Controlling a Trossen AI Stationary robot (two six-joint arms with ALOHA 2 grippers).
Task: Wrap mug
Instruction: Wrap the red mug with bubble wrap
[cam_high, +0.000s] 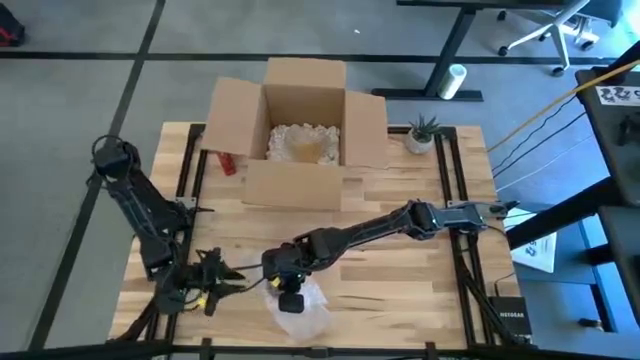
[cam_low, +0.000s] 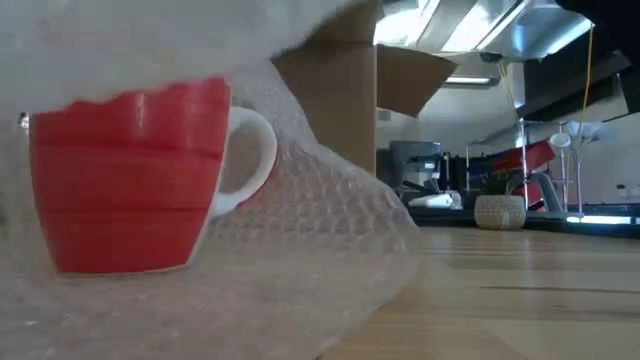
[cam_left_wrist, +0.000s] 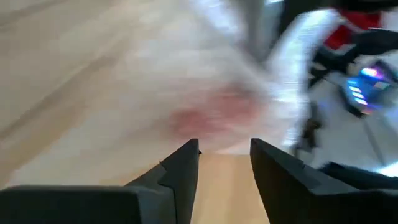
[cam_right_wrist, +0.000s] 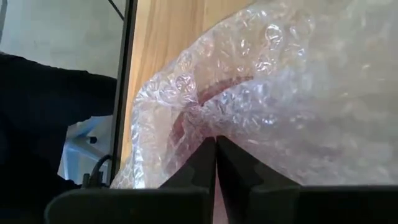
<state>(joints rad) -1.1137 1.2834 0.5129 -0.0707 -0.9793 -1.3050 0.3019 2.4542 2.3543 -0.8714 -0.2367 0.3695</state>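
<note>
mug (cam_low: 125, 175) rigid, breakable, upright on wrap (cam_low: 330, 250) | wrap light, limp, slippery: grip edge | right gripper (cam_right_wrist: 215, 152) pinching wrap | left gripper (cam_left_wrist: 224, 155) parted, empty

High view: slanting down over whole table (cam_high: 400, 270). Low view: table height, very near red mug (cam_low: 130, 175) in bubble wrap (cam_low: 320, 240), facing room. Wrist views: close on that same wrap, also seen from above.

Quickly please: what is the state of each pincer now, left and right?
Left pincer: open, holding nothing, near the bubble wrap.
Right pincer: closed, pinching the bubble wrap over the red mug.
</note>
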